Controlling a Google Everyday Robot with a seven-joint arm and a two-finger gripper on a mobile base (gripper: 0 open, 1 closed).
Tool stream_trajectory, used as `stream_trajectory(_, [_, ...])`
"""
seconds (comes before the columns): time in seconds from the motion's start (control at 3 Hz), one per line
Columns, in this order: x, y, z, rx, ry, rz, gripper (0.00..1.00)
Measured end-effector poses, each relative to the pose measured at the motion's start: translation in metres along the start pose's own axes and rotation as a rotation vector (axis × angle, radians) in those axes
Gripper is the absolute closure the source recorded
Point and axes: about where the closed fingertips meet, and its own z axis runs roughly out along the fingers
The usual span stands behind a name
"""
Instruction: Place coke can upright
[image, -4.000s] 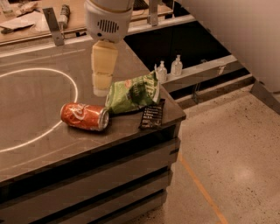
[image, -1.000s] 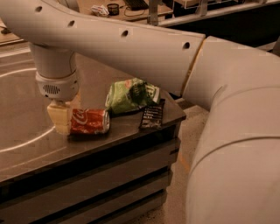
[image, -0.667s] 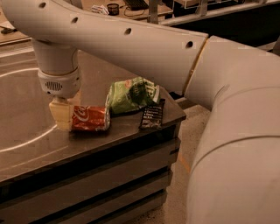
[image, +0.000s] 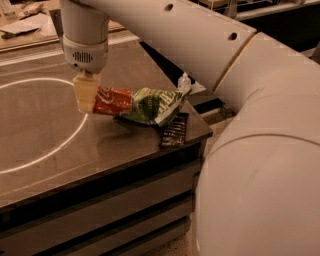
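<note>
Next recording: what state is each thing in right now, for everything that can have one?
coke can: on its side, not upright, one end at the gripper.
gripper: pointing down, over the can's end.
chip bag: crumpled, lying at the can's other end.
dark wrapper: lying flat at the table edge.

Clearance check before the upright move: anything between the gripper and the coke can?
Nothing visible. The gripper is right at one end of the coke can, which lies sideways. The green chip bag crowds the can's other end.
</note>
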Motion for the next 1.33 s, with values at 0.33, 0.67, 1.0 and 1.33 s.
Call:
stream_trajectory(0.33, [-0.007, -0.036, -0.028, 0.045, -0.057, -0.047, 1.0])
stream_trajectory(0.67, [-0.022, -0.071, -0.048, 0.096, -0.122, -0.077, 1.0])
stream_trajectory(1.0, [-0.025, -0.093, -0.055, 0.132, -0.22, -0.064, 1.0])
stream_trajectory(1.33, [-0.009, -0.102, -0.062, 0.174, -0.391, -0.035, 1.0])
